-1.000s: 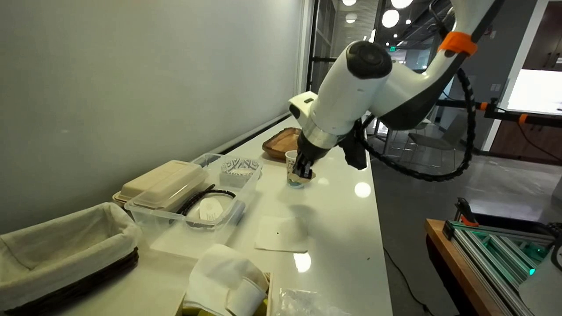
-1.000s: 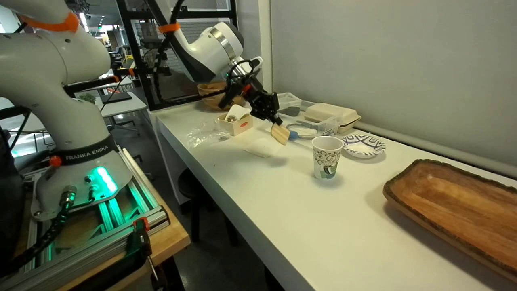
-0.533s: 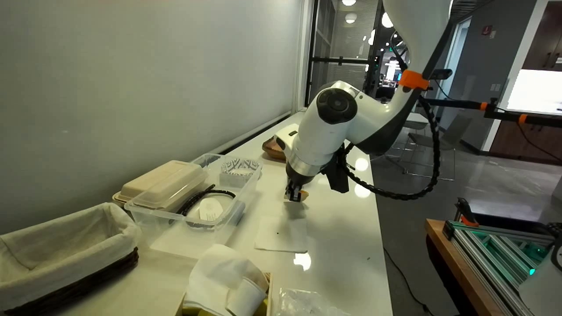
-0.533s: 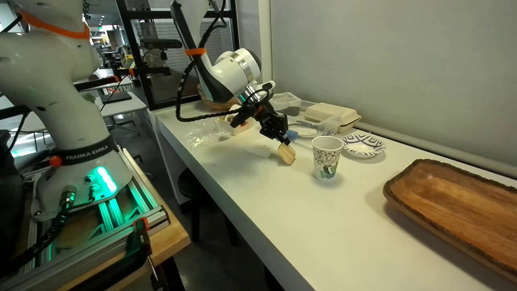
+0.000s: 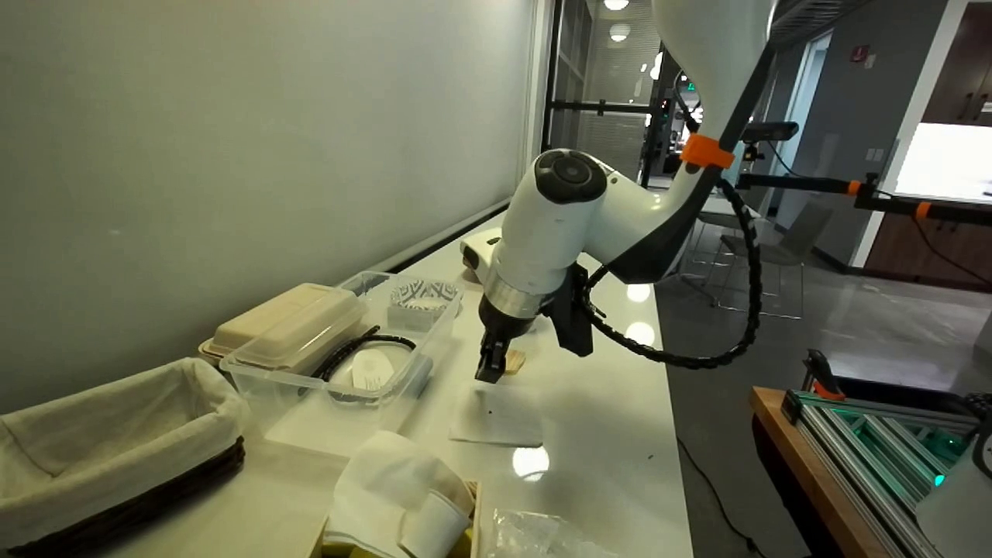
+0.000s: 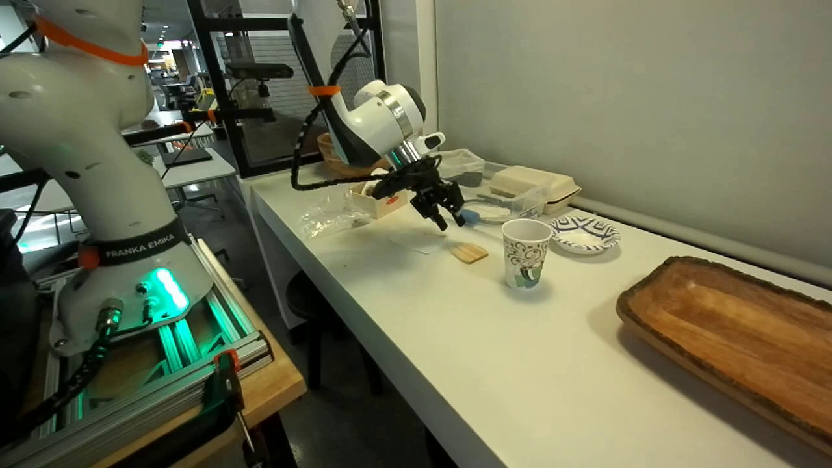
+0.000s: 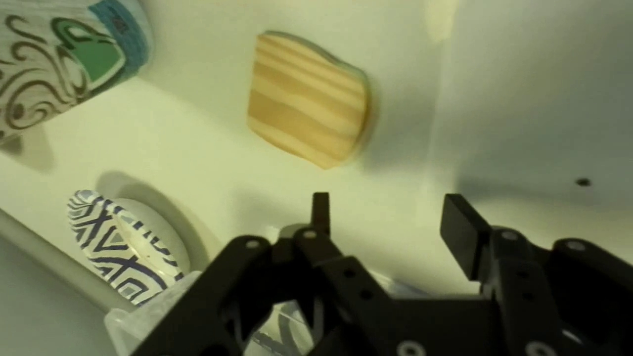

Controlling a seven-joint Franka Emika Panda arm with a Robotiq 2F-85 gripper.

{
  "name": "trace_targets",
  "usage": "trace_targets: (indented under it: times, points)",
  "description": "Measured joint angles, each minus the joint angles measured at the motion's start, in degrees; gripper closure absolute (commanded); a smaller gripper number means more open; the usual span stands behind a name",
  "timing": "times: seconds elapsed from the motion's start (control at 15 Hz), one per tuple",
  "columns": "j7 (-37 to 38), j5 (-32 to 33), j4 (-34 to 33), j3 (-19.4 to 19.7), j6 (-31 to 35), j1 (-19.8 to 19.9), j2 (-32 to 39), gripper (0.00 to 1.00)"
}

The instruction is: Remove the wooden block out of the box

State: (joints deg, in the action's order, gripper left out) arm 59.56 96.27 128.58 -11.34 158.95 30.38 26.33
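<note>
Okay, I see the wooden block (image 7: 306, 101) lying on the glossy white counter (image 6: 416, 318) between a white sheet (image 6: 418, 243) and the paper cup (image 6: 525, 260), well apart from the box (image 6: 734, 325). My gripper (image 7: 388, 212) hovers nearby, fingers spread wide. A grey wall (image 5: 310, 139) runs along one edge; chairs (image 5: 806, 230) stand past the other.

In an exterior view we look down along the long white desk (image 5: 604, 403), the cream-lined dark woven basket (image 5: 155, 457) closest and the plain grey wall (image 5: 310, 139) on the left; in an exterior view we face the contrary way from beside the shallow brown wooden box (image 6: 734, 318), that wall on the right; both take in the tan-striped wooden block (image 7: 306, 104) and the clear plastic container (image 5: 310, 415); the wrist view, nearest, looks down past the black two-fingered tool (image 7: 388, 215) onto that block.
</note>
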Motion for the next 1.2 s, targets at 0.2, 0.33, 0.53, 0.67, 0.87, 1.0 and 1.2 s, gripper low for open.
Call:
trace_targets:
  times: [0.2,0.33,0.53,0.67,0.87,1.0,1.2]
  points:
    - [-6.34,-12.39,1.12,0.04,8.19,-0.2,-0.38,0.0]
    - [-11.45,-21.61,3.68,-3.68,10.23,2.71,-1.31,0.0]
    - [-18.83,-35.31,9.8,-15.26,9.44,12.34,-3.73,0.0]
    - [-22.71,-44.15,13.04,-24.29,6.55,19.68,-6.06,0.0]
    - [-27.43,-57.58,14.21,-37.58,-1.64,29.48,-10.33,0.0]
    - [-31.41,-66.66,13.2,-45.69,-8.17,35.21,-13.29,0.0]
    - [-40.5,-80.21,9.49,-55.78,-15.65,42.69,-16.84,0.0]
